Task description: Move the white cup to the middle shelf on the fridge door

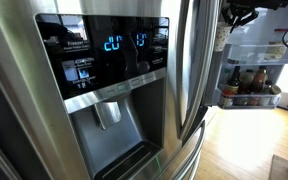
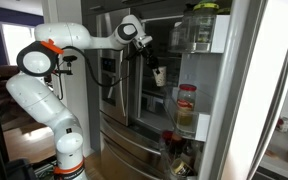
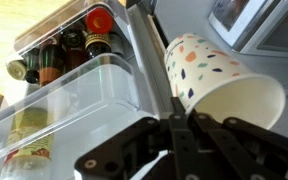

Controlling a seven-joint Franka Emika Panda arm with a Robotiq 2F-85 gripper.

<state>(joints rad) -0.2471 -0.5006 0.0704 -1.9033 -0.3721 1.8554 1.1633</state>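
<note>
My gripper point(image 3: 172, 110) is shut on the rim of the white cup point(image 3: 219, 85), which has small coloured spots and lies tilted with its mouth towards the camera. In an exterior view the gripper point(image 2: 147, 58) holds the cup point(image 2: 159, 74) in the air in front of the open fridge. The middle shelf point(image 3: 74, 100), a frosted translucent bin, lies just left of the cup in the wrist view. It also shows in an exterior view point(image 1: 259, 52), under the dark gripper point(image 1: 239, 14). The fridge door point(image 2: 234, 90) stands open at the right.
A bin of brown sauce bottles point(image 3: 69, 45) borders the frosted bin and also shows in an exterior view point(image 1: 249, 85). A red-lidded jar point(image 2: 187, 105) sits in a door bin. The steel door with the blue-lit dispenser panel point(image 1: 104, 60) fills the near side.
</note>
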